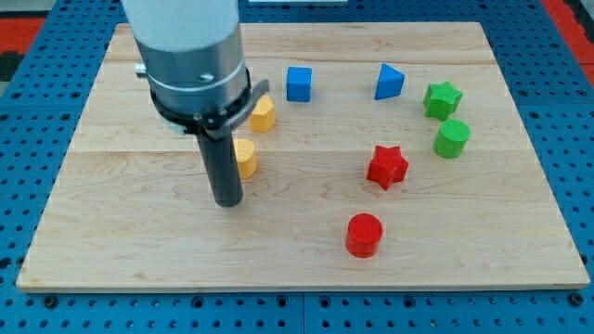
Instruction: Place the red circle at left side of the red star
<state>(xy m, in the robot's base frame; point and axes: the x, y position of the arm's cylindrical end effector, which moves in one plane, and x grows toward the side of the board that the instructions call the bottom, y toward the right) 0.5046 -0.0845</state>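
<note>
The red circle (364, 234) lies on the wooden board (464, 250) at the lower middle. The red star (387, 166) sits just above it and slightly to the view's right. My tip (228, 201) rests on the board well to the view's left of both red blocks, about level between them. It stands right beside a yellow block (246, 158), which the rod partly hides.
A second yellow block (264, 113) sits above the first. A blue cube (299, 83) and a blue triangular block (390, 82) are near the view's top. A green star (443, 99) and a green cylinder (452, 138) are at the right.
</note>
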